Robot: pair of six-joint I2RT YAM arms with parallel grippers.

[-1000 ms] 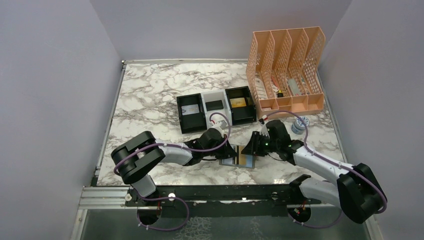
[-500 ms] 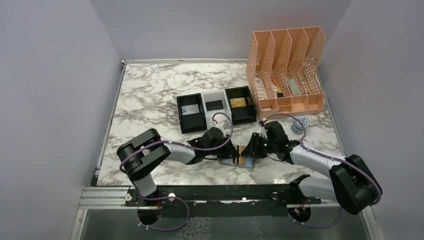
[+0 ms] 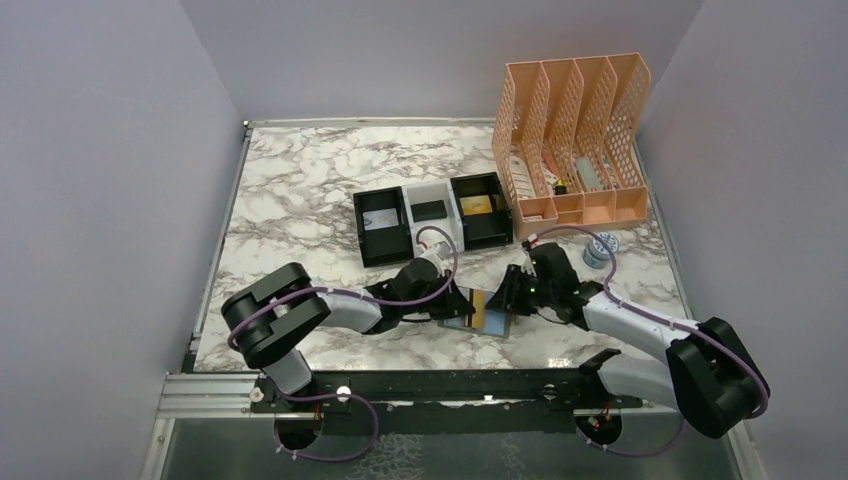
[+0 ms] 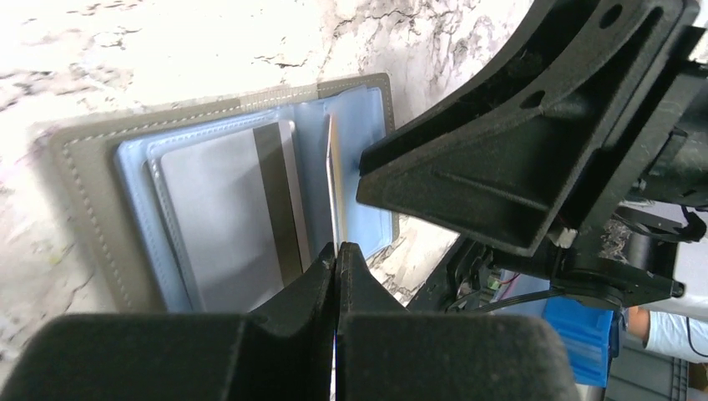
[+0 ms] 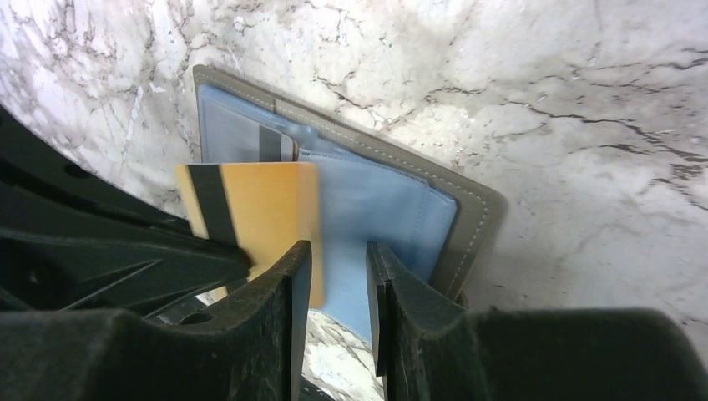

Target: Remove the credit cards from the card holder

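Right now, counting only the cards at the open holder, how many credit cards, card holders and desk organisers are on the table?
Credit cards: 2 (gold card, grey card)
Card holder: 1
Organisers: 2 (tray, file rack)
Total: 5

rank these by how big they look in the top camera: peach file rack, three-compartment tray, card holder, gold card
1. peach file rack
2. three-compartment tray
3. card holder, only partly visible
4. gold credit card, smallest, also partly hidden
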